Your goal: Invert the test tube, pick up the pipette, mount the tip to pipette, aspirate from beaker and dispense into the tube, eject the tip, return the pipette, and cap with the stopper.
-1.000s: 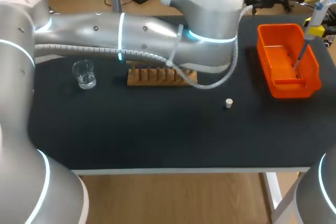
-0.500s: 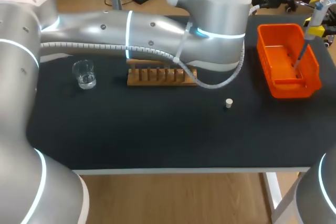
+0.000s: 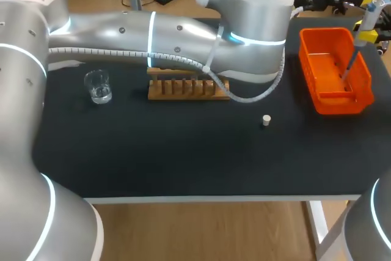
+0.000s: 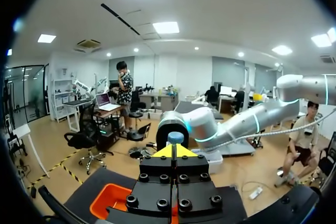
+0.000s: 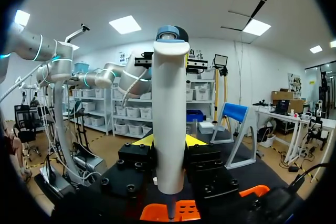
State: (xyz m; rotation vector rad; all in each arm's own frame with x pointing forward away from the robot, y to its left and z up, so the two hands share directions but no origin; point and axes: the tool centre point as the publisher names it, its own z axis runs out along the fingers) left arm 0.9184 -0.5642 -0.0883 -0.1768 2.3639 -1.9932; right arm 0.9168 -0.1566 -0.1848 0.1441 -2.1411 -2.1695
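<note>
Currently pinching tall white blue-topped pipette (image 5: 170,103) upright in right claw (image 5: 169,141), above orange plastic bin (image 3: 361,76) at black tabletop's (image 3: 183,151) far right. Pressing left claw's (image 4: 175,151) yellow tips together near that bin.

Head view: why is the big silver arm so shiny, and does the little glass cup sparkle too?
Head view: the left arm catches a bright white sheen from overhead light and carries glowing cyan rings; the beaker shows small white glints. Right wrist view: the pipette has a white body that is evenly lit, without harsh glare.
</note>
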